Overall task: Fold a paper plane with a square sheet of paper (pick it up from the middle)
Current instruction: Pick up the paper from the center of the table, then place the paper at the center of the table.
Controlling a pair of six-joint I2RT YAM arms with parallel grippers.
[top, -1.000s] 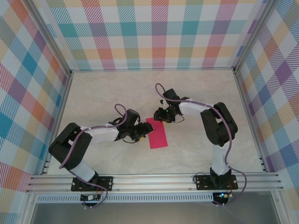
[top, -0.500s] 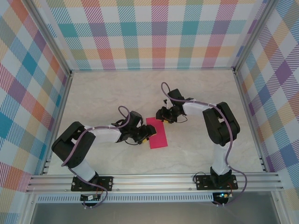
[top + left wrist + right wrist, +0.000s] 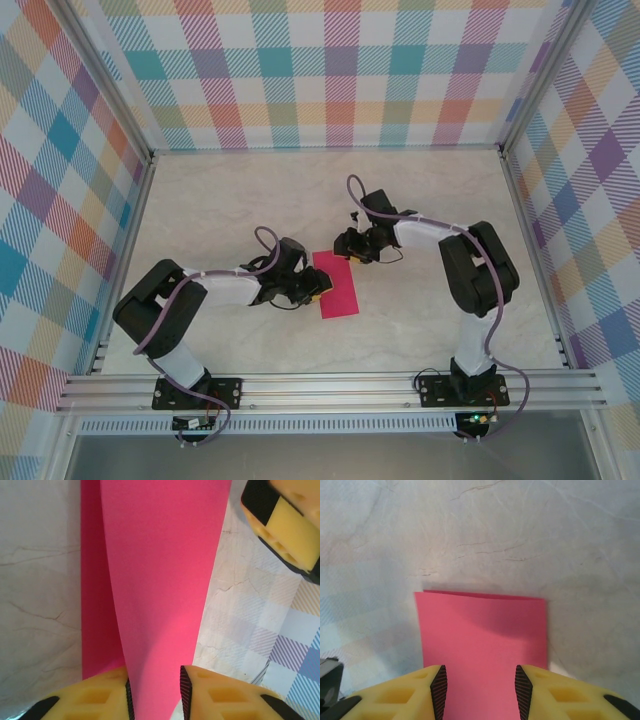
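Top view, centre of frame: finds the square sheet of paper (image 3: 340, 292) flat on the pale marbled tabletop (image 3: 250, 200). Shows it folded to a narrow magenta-pink rectangle, with long sides slanting slightly from upper left to lower right. Places the left fingers (image 3: 315, 290) against its left long edge, about halfway down, and the right fingers (image 3: 351, 250) over its upper short end.

Left wrist view: gives the paper (image 3: 160, 580) in two layers, with a darker strip of the lower layer along the left and a brighter upper layer over it, tapering toward the bottom edge. Runs that upper layer straight down into the gap between the yellow left fingers (image 3: 100, 697), set only narrowly apart and edged on both inner pads by pink. Cannot tell whether pinched or merely flanked. Catches one of the right fingers (image 3: 287, 527) in the upper right corner, just off the paper's right edge.

Right wrist view: sets the paper (image 3: 482, 635) at lower centre, smooth, with a crisp, nearly straight far edge, square corners and a soft shadow across the top. Shows the yellow right fingers (image 3: 405, 695) partway open at the bottom edge, astride the near end of a sheet wider than the gap and passing beneath both tips. Grips nothing there.
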